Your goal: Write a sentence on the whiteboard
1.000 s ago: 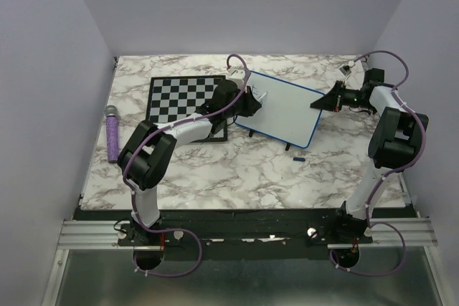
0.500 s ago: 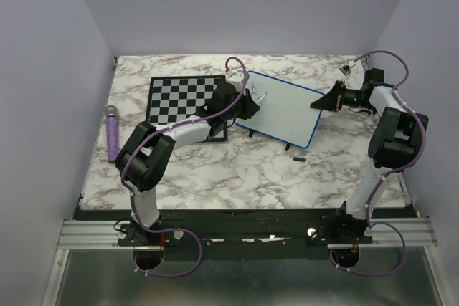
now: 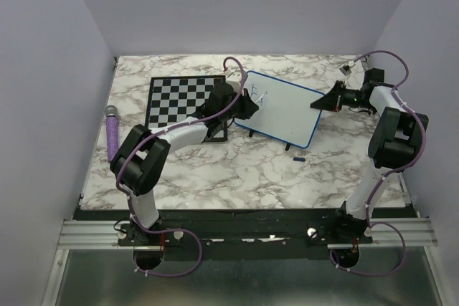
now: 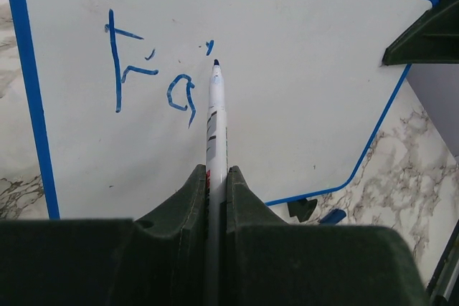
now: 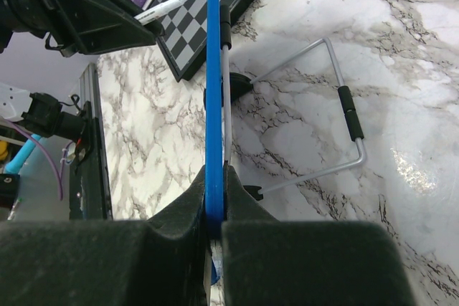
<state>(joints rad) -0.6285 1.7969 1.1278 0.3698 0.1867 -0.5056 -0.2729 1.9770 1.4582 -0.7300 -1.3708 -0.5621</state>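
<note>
On the counter, toward its far side, the whiteboard is standing tilted, the right gripper pinching its blue edge. The left gripper is clamping a marker that is pointing straight ahead, its tip just right of the sentence, so far only "Fa".

Blue handwritten letters "Fa" on whiteboard; marker print illegible.

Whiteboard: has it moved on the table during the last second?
No. The whiteboard keeps the same place beside the fixed chessboard in the top view.
</note>
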